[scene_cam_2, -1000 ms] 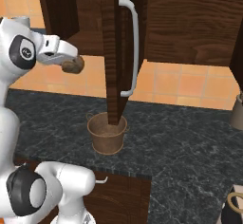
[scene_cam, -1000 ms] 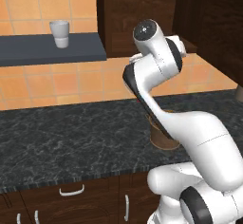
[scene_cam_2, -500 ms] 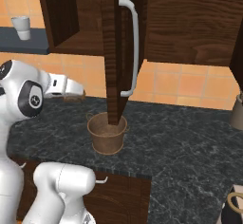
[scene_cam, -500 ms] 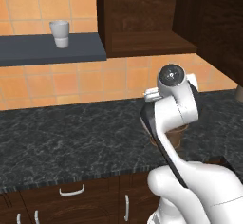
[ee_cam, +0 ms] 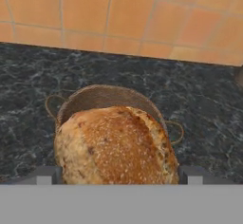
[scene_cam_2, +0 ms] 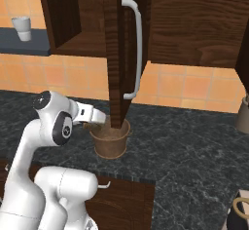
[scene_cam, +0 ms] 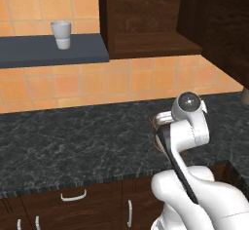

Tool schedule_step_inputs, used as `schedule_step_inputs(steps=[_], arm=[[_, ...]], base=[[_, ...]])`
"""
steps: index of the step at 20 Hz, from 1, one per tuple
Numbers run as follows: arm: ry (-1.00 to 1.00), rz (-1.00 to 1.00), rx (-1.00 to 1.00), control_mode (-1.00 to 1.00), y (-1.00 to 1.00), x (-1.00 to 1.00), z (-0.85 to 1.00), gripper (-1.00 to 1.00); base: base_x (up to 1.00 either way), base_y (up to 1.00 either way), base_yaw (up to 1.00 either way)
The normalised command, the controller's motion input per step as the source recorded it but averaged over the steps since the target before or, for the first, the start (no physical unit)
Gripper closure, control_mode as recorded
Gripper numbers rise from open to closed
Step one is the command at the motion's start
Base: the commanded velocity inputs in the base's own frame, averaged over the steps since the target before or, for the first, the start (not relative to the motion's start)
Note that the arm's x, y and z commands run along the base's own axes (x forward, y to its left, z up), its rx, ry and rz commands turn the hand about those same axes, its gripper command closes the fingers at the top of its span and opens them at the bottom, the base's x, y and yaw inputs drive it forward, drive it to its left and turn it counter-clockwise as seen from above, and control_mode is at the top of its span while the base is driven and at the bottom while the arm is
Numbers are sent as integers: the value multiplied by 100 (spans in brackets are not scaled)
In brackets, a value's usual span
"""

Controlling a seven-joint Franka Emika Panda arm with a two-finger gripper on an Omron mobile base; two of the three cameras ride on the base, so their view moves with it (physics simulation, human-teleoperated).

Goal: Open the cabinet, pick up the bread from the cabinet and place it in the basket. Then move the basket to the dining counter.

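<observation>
Bread [ee_cam: 116,144] sits wedged between the fingers [ee_cam: 116,174], which are spread wide and clamped on its sides. The arm is bent low over the black counter [scene_cam: 73,141], hand reaching out level, loaf hanging right over the basket [scene_cam_2: 111,139], below the open cabinet [scene_cam_2: 116,39] door

A white cup [scene_cam: 61,34] stands upright on a dark grey shelf [scene_cam: 48,51] fixed to the orange tiled wall [scene_cam: 73,85]. Below runs the black speckled desk [scene_cam: 73,141], with dark wood drawers [scene_cam: 73,202] under its front edge carrying small silver handles [scene_cam: 74,195]. At the far right of the desk stands a grey pot [scene_cam_2: 242,116].
</observation>
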Motion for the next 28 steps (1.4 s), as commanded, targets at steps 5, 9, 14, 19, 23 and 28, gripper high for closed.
schedule_step_inputs(steps=[5,9,14,19,23,28], arm=[[26,0,18,-100,-7,43,-7,100],[29,0,21,-100,0,26,-1,100],[21,0,14,-100,-1,11,-4,100],[8,0,5,-100,-2,1,-26,100],[0,0,-4,-100,-14,3,-40,100],[0,0,-5,-100,-12,9,-43,100]], base=[[0,0,0],[0,0,0],[0,0,0],[0,0,0],[0,0,0],[0,0,0]])
